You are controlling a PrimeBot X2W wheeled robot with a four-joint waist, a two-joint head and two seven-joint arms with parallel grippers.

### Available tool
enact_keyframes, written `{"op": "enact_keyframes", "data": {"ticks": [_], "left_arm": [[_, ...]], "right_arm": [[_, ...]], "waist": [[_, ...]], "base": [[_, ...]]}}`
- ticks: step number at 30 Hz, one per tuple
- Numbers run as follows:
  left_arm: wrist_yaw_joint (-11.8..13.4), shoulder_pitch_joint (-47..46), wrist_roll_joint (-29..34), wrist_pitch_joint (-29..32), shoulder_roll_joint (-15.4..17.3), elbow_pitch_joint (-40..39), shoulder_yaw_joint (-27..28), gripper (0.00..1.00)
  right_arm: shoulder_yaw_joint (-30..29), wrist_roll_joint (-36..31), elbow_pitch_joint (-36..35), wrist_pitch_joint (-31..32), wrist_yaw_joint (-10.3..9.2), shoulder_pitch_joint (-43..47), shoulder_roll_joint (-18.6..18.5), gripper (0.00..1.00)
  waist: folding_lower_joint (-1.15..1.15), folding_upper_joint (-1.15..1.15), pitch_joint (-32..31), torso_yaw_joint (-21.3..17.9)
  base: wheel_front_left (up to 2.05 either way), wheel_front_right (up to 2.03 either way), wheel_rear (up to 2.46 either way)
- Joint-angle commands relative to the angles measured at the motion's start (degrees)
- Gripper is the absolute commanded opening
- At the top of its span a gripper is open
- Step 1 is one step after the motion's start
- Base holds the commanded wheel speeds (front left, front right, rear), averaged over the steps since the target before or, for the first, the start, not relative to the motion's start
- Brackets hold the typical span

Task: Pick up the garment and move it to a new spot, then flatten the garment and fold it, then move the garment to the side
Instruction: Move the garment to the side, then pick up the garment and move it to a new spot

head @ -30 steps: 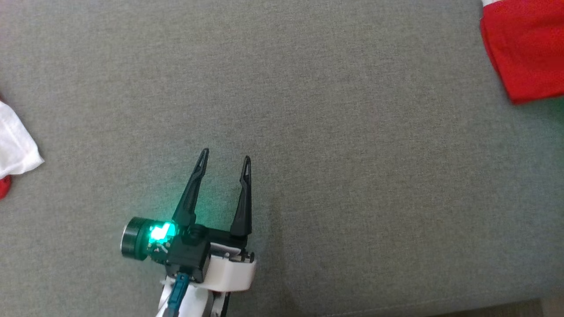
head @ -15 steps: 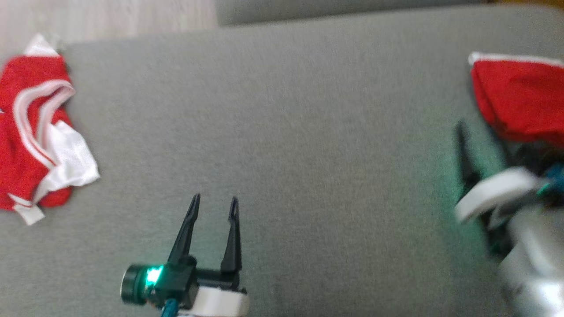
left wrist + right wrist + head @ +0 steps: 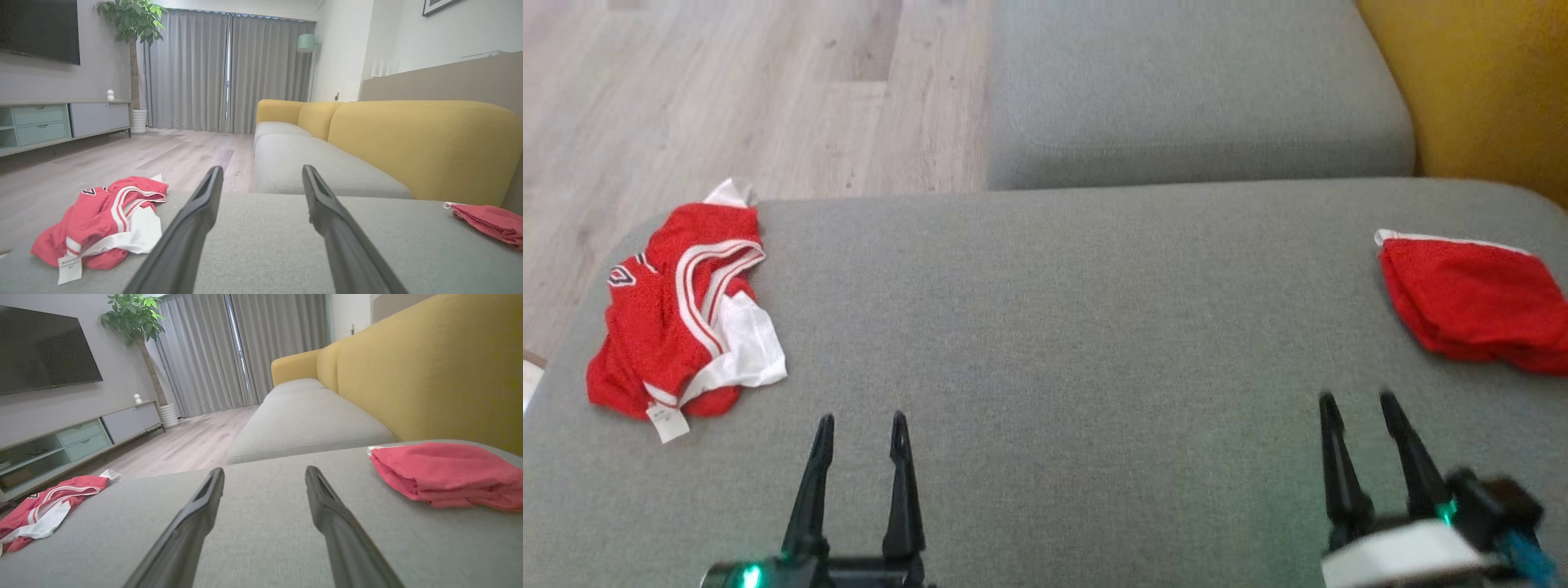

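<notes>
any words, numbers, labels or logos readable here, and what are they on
Nothing reads clearly.
White tag on the crumpled red and white garment: print too small to read.
Black and white mark on that garment's upper edge: maybe a numeral, too folded and blurred to tell.
Folded red garment: no text visible.

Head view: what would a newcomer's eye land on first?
The crumpled red-and-white garment at the left edge of the grey cushion, then the folded red garment lying at its far right. Low in the frame, the left pincer and right pincer stand open and empty over bare fabric.
</notes>
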Motion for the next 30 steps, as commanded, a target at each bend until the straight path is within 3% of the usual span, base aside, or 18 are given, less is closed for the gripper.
{"op": "enact_keyframes", "data": {"ticks": [1, 9, 30], "left_arm": [[-0.4, -0.6, 0.9, -0.3, -0.4, -2.4, 2.1, 1.0], [-2.3, 5.6, 4.2, -0.3, -0.4, -2.1, 4.2, 1.0], [-2.7, 5.8, 4.3, -0.3, -0.4, -0.5, 4.9, 1.0]], "right_arm": [[0.6, -0.3, -2.4, -0.6, 0.4, -0.2, -0.1, 1.0], [-0.8, -2.9, -5.5, -0.6, 0.4, 8.9, 1.1, 1.0], [0.2, -2.1, -5.4, -0.6, 0.4, 9.1, 1.3, 1.0]], "waist": [[0.01, 0.0, -0.9, 0.4], [0.01, 0.0, -3.1, 0.4], [0.01, 0.0, -3.8, -0.8]], "base": [[0.0, 0.0, 0.0], [0.0, 0.0, 0.0], [0.0, 0.0, 0.0]]}}
